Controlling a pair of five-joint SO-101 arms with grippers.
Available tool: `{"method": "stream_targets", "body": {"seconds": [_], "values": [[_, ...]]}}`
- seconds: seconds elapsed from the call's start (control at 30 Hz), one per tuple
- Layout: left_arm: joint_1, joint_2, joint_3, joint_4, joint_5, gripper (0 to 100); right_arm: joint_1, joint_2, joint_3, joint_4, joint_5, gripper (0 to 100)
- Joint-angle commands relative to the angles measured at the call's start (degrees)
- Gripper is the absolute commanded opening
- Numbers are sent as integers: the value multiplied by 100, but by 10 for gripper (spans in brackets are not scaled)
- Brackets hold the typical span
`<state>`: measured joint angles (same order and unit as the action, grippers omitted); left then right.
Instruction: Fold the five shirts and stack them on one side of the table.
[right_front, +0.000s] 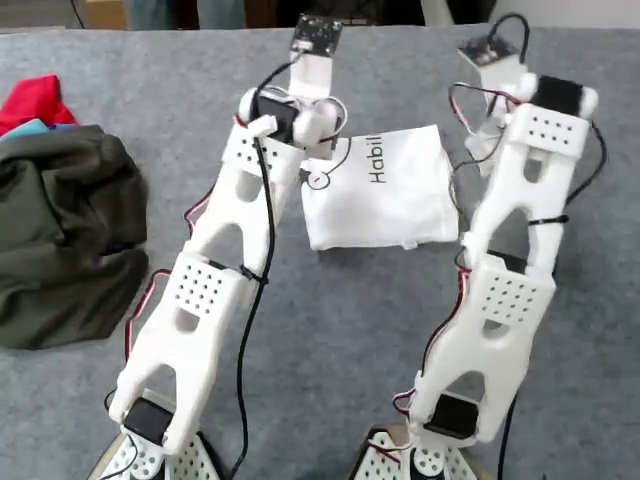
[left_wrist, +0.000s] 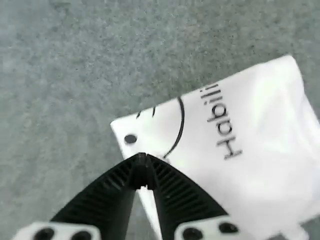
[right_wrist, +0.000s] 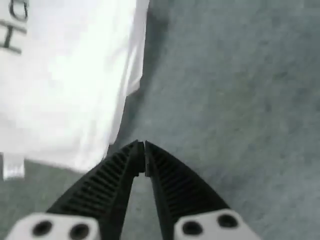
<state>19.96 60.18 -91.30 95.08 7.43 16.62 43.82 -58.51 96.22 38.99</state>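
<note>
A folded white shirt (right_front: 385, 190) with black print lies on the grey table between the two arms. In the left wrist view my left gripper (left_wrist: 145, 162) is shut with nothing in it, its tips over the white shirt (left_wrist: 240, 150) near one corner. My right gripper (right_wrist: 141, 148) is shut and empty too, hovering over the carpet just beside the white shirt's (right_wrist: 70, 85) other edge. A crumpled dark olive shirt (right_front: 65, 235) sits at the left side, with a red garment (right_front: 35, 98) and a bit of blue cloth (right_front: 30, 128) behind it.
Grey felt covers the table (right_front: 330, 330). The olive pile takes up the left side. Open felt lies in front of the white shirt and to the far right of the right arm.
</note>
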Motion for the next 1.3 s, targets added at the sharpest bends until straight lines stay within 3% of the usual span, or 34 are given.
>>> {"method": "stream_targets", "body": {"seconds": [0.0, 0.3, 0.57, 0.67, 0.93, 1.1, 1.27], "values": [[4, -167, -215, 607, -281, 29, -343, -66, -295, -668, -9, 14], [435, -229, 321, 607, -185, 29, -527, 1314, -347, -2347, 0, 15], [453, -1055, 2158, 607, -229, 29, -545, 2018, -365, -2954, 26, 15], [426, -1477, 2527, 598, -229, 29, -545, 2009, -743, -2576, 26, 15], [-13, -1758, 2589, 325, -352, 30, -563, 2053, -3530, -26, 35, 15], [-268, -1380, 2756, -985, -343, 30, -615, 1648, -3468, 519, -44, 15], [-312, -677, 2721, -2356, -334, 30, -431, 910, -2686, 519, -853, 15]]}}
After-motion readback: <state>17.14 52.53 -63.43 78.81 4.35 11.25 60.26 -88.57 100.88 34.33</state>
